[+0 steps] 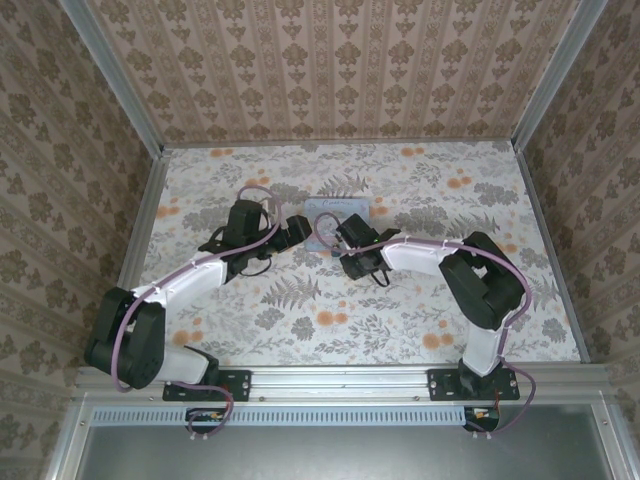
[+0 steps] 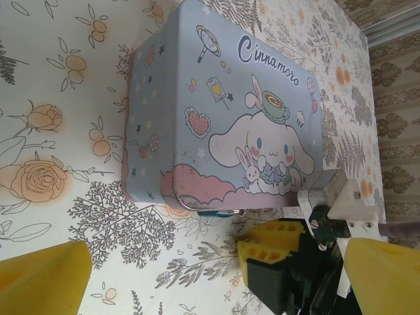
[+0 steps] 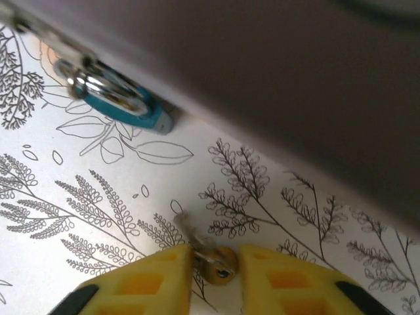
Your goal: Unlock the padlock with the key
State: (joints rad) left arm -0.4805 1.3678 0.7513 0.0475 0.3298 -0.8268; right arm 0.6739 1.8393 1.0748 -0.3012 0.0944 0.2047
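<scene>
Key pinched on the cloth, a little way short of the padlocked tin.

On the floral-clothed table (image 1: 420, 300) a pastel Cinnamoroll tin (image 2: 223, 98) lies flat. The left gripper (image 2: 215, 266) hovers to the left of it with its jaws spread wide and nothing between them. The teal padlock (image 3: 121, 105) hangs by its chrome shackle at the tin's front edge, its body resting on the cloth. The right gripper (image 3: 215, 270) has its yellow pads pressed against either side of the key (image 3: 211, 259), clamped on the round head, the blade pointing towards the lock but apart from it. The key looks light, stiff and slick, likely to twist in the pads. The head is the best place to grip it, and the small lock probably needs steadying by its body.
</scene>
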